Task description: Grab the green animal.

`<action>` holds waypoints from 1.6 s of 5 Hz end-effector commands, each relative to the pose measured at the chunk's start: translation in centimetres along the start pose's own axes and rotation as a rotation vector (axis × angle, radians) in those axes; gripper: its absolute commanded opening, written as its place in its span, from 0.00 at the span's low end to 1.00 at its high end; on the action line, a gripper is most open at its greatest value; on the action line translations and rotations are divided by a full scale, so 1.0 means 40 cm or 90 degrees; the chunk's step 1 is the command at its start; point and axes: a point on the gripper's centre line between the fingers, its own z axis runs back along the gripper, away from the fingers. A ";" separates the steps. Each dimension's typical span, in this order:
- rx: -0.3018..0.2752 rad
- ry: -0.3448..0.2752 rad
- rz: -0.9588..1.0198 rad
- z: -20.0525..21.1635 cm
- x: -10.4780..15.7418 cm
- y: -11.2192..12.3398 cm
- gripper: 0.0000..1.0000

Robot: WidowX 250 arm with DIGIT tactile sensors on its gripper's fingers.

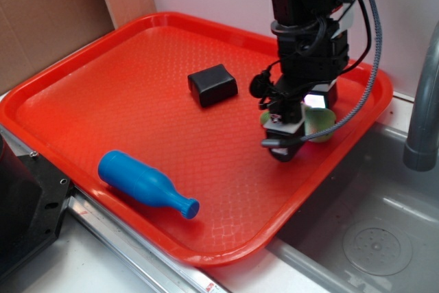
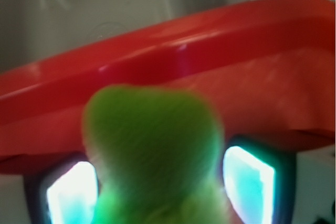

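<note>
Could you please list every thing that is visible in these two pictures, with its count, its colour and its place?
green animal: one, yellow-green, near the tray's right edge, between the gripper's fingers.
black block: one, black, on the tray, left of the gripper.
bottle: one, blue, lying on its side near the tray's front edge.
tray: one, red, resting partly over the sink.
sink: one, grey metal, right of and below the tray.
pipe: one, grey, at the right edge.
cardboard: one, brown, top left.
gripper: one, black, around the green animal; whether it is clamped cannot be told.
</note>
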 end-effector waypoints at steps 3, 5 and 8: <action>0.086 0.032 0.203 0.213 -0.076 -0.021 0.00; 0.107 0.032 0.522 0.385 -0.185 -0.087 0.00; 0.139 0.035 0.861 0.412 -0.286 -0.191 0.00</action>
